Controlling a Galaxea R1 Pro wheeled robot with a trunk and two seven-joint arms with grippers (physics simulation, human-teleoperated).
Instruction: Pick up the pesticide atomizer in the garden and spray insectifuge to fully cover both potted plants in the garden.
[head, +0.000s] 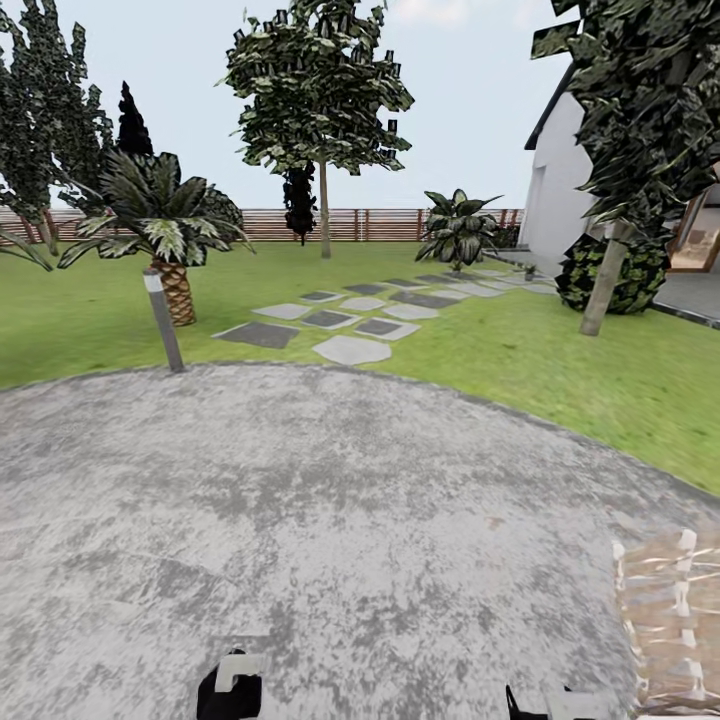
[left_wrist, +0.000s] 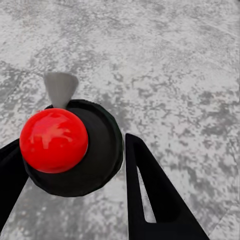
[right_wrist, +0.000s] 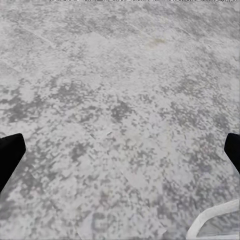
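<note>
Garden lawn (head: 560, 350) stretches beyond a round, mottled grey paved area (head: 330, 520) that takes up the near ground. A path of grey and pale stepping stones (head: 350, 320) runs from the far edge of the paving across the grass toward a big plant with striped broad leaves (head: 458, 228). A short grey post (head: 163, 320) stands at the paving's far left edge, just in front of a small palm (head: 165, 225). Trees rise further back, with a brown slatted fence (head: 380, 224) behind them, and a white house wall (head: 555, 190) stands at the right with a round dark bush (head: 612, 272) beside it.

The left hand (left_wrist: 70, 195) hangs over the paving with its black fingers (left_wrist: 155, 195) closed around the atomizer, seen as a black disc (left_wrist: 102, 155) and a red ball (left_wrist: 53, 140). The right hand (right_wrist: 120, 150) is spread wide above bare paving, its dark fingertips (right_wrist: 10, 155) at opposite edges of the wrist view, holding nothing.
</note>
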